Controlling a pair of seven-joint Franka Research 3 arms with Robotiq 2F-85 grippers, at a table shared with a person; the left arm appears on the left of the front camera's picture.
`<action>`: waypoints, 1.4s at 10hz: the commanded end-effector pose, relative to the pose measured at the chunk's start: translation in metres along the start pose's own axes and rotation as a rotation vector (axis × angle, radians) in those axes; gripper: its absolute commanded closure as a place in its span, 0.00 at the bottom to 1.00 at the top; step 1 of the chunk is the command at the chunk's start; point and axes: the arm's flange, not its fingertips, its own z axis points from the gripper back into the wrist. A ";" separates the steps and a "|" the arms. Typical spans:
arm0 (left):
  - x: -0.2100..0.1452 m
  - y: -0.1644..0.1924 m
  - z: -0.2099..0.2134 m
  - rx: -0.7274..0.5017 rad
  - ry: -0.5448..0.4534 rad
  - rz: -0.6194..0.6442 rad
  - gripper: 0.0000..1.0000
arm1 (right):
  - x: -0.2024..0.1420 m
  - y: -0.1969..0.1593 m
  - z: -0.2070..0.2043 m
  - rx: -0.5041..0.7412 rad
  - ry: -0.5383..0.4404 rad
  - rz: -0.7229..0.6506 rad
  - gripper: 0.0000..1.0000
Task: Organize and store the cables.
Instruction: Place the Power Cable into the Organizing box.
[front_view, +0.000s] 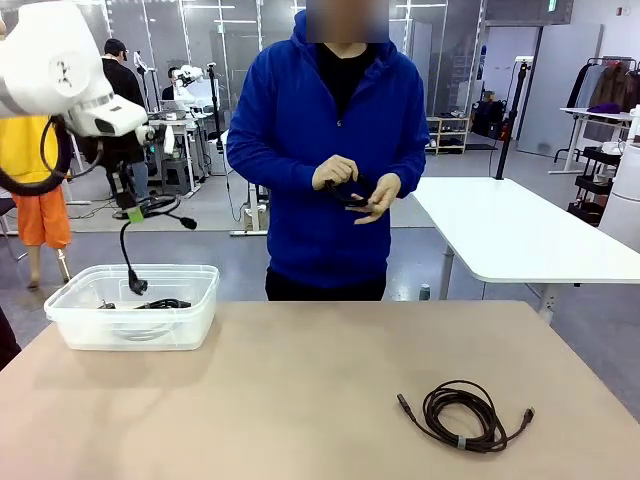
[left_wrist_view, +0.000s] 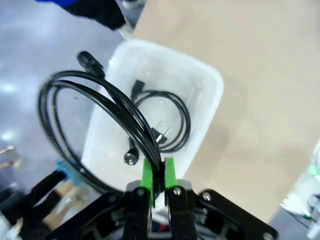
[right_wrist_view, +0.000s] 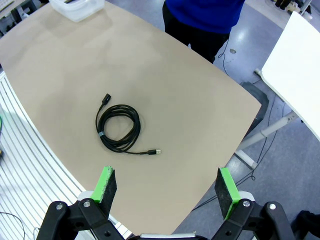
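My left gripper (front_view: 133, 212) hangs above a clear plastic bin (front_view: 195, 318), shut on a black cable (front_view: 128, 250) whose plug dangles over the bin. In the left wrist view the green pads (left_wrist_view: 148, 175) pinch the looped black cable (left_wrist_view: 75, 100) over the bin (left_wrist_view: 202, 75), where another cable (left_wrist_view: 172, 117) lies. A coiled dark-brown cable (front_view: 462, 415) rests on the table at the right, also under my right gripper (right_wrist_view: 165, 185) as the coiled cable (right_wrist_view: 118, 127). That gripper is open and holds nothing. The person's hands hold a further cable (front_view: 350, 192).
The person in a blue hoodie (front_view: 300, 130) stands at the far side of the tan table (front_view: 300, 390). A white table (front_view: 520, 235) stands behind at the right. The table's right edge (right_wrist_view: 220, 170) runs well clear of the coiled cable.
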 end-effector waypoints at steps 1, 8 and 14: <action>-0.021 -0.028 -0.028 0.004 -0.005 0.048 0.89 | -0.001 -0.001 0.000 0.005 -0.003 0.011 0.00; -0.033 -0.032 -0.142 -0.144 0.144 0.128 0.89 | -0.001 -0.001 0.000 0.005 -0.003 0.011 0.00; -0.035 -0.020 -0.138 -0.081 0.125 0.215 0.55 | -0.001 -0.001 0.000 0.005 -0.003 0.011 0.00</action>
